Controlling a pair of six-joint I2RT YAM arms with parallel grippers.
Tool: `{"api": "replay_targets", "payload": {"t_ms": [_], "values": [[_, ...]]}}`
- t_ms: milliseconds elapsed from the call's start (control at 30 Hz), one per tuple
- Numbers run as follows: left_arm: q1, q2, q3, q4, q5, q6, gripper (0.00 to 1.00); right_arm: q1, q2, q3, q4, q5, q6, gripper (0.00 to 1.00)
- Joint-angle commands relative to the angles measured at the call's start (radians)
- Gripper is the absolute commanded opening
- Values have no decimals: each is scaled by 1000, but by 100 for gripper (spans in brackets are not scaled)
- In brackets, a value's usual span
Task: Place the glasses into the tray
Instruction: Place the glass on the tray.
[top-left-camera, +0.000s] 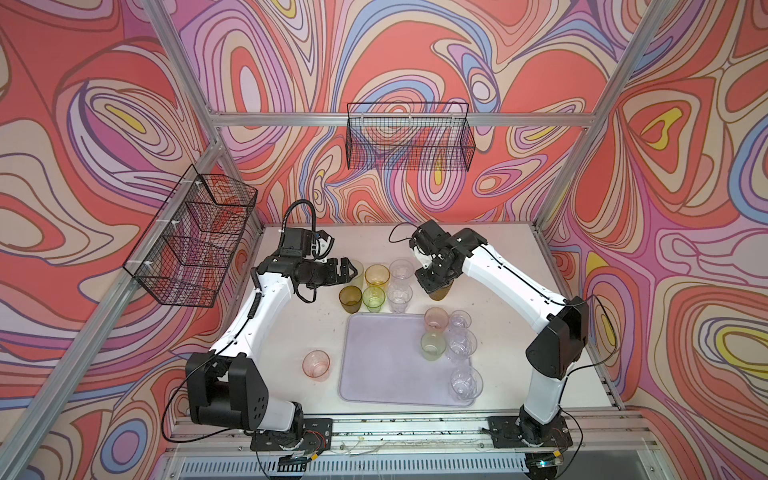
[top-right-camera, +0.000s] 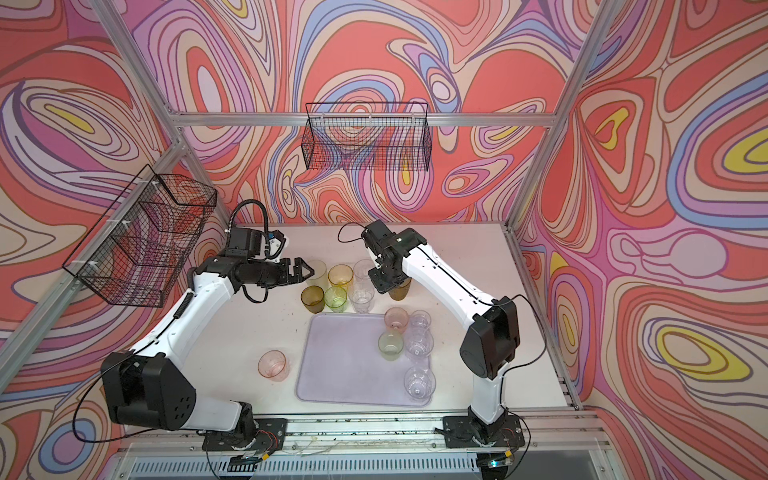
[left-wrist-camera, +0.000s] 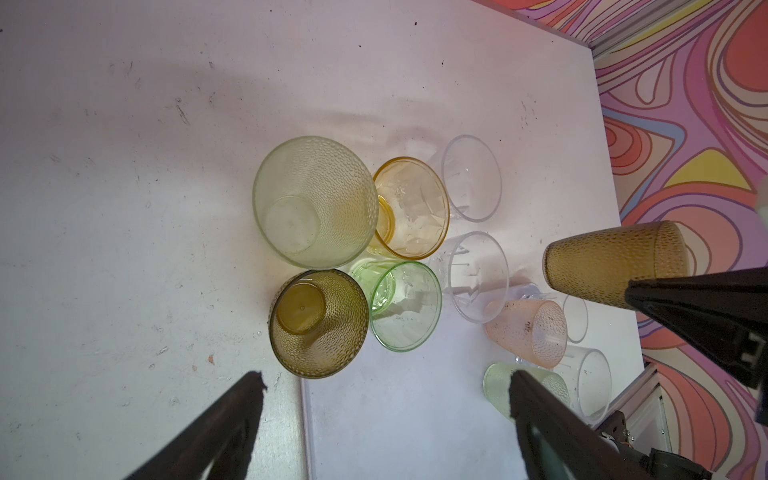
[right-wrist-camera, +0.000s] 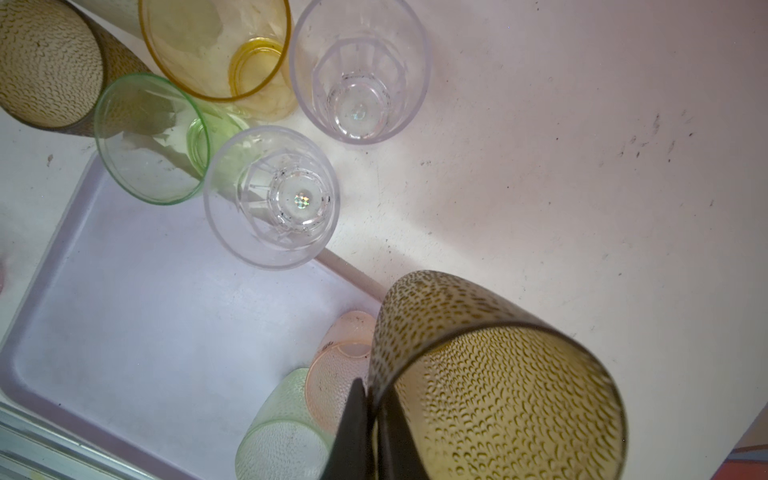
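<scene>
right gripper (right-wrist-camera: 374, 419): pinched together on the rim wall of an olive-brown dimpled translucent tumbler (right-wrist-camera: 498, 374), one finger inside and one outside by the look of it
where that tumbler is: mouth up, just past the far right corner of the flat pale lilac rectangular plastic tray (top-left-camera: 386, 370), over the bare white table (right-wrist-camera: 582, 166) and not over the tray yet
left gripper (top-left-camera: 352, 270): jaws wide apart, holding nothing, right beside the pale frosted green dimpled tumbler (left-wrist-camera: 316, 201) at the back of the bunch
in the tray: five along its right side, a pink dimpled tumbler (top-left-camera: 436, 319), a pale green dimpled tumbler (top-left-camera: 432, 345) and three clear faceted tumblers (top-left-camera: 461, 345)
not in yet: a cluster of six tumblers (top-left-camera: 373, 298) beyond the tray, plus a lone pink tumbler (top-left-camera: 316, 365) to its left
risk 1: it's a thin rim pinch, so I reckon the tumbler could swing or slip if the arm moves quick
risk 2: the nearest tray corner is packed, and lowering there could clip the pink dimpled tumbler and tip it into the clear ones
risk 3: the cluster is tight, so the left jaws closing in could shove the neighbours over
</scene>
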Motion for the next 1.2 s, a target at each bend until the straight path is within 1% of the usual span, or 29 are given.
{"api": "replay_targets", "payload": {"t_ms": [0, 267, 567, 700, 933, 1167], "values": [[-4, 1, 32, -27, 0, 16, 95, 24, -45, 25, -49, 34, 26, 0], [-4, -2, 32, -26, 2, 15, 95, 72, -84, 48, -118, 24, 74, 0], [-4, -5, 32, -24, 8, 11, 95, 122, -142, 9, -137, 7, 127, 0], [-4, -7, 30, -22, 9, 9, 95, 158, -151, 13, -158, 3, 162, 0], [-4, -8, 32, -19, 17, 7, 95, 234, -162, 20, -210, 32, 234, 0], [-4, -7, 32, -17, 18, 5, 95, 295, -198, -22, -216, 30, 306, 0]]}}
